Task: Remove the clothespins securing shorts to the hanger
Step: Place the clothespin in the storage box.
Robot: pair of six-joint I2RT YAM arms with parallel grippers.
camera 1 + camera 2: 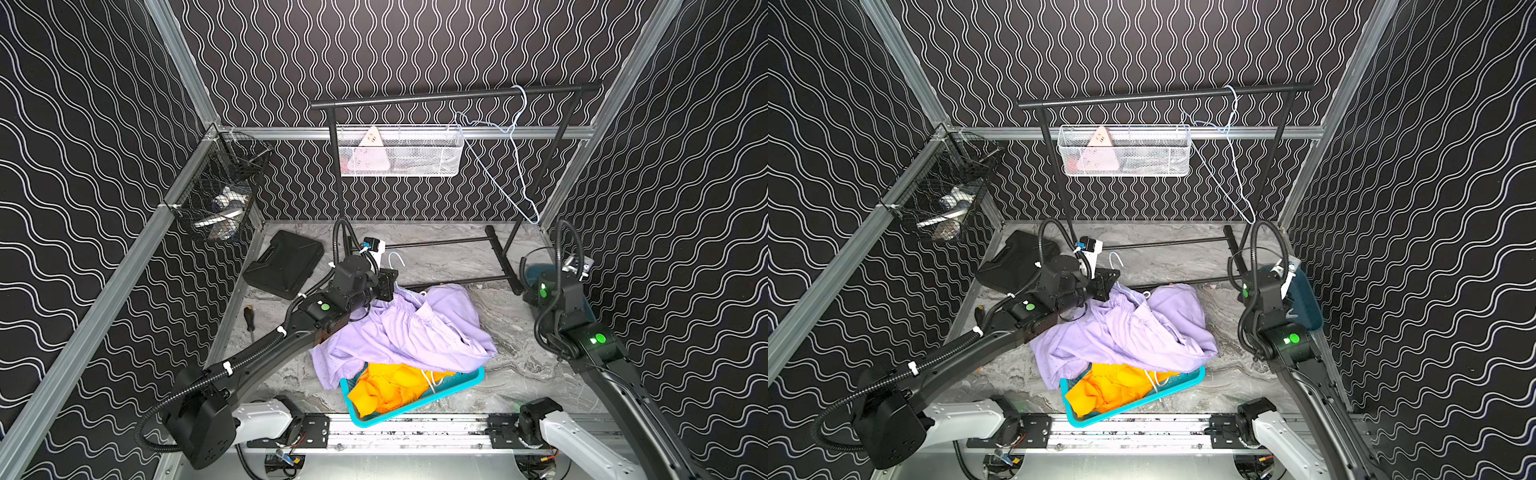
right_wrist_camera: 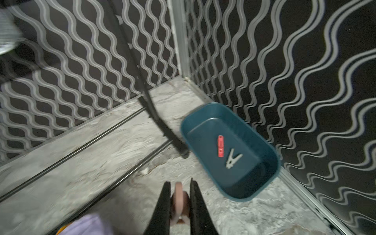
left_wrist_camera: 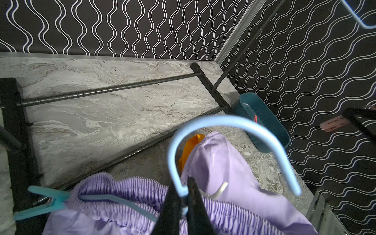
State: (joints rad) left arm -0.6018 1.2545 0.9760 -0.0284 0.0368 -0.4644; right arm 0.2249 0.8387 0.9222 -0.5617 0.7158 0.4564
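My left gripper [image 3: 184, 190] is shut on the neck of a light-blue hanger [image 3: 223, 122], well above the table. The lilac shorts [image 1: 415, 328] hang from the hanger in a heap. A light-blue clothespin [image 3: 46, 201] pinches their gathered waistband to the hanger's arm. At the far right, my right gripper [image 2: 179, 183] is shut on a pale pink clothespin [image 2: 179, 195] just short of a dark teal bin [image 2: 230, 150]. In the bin lie a red clothespin [image 2: 220, 146] and a whitish clothespin [image 2: 233, 160]. The orange shorts [image 1: 395, 386] lie in a turquoise tray [image 1: 469, 380].
A black garment rack [image 1: 453, 94] stands at the back with a second hanger [image 1: 515, 166] on it and a white mesh basket [image 1: 399, 153] on the wall rail behind it. A black wire basket [image 1: 220, 195], a black case [image 1: 284, 262] and a screwdriver [image 1: 249, 318] are on the left.
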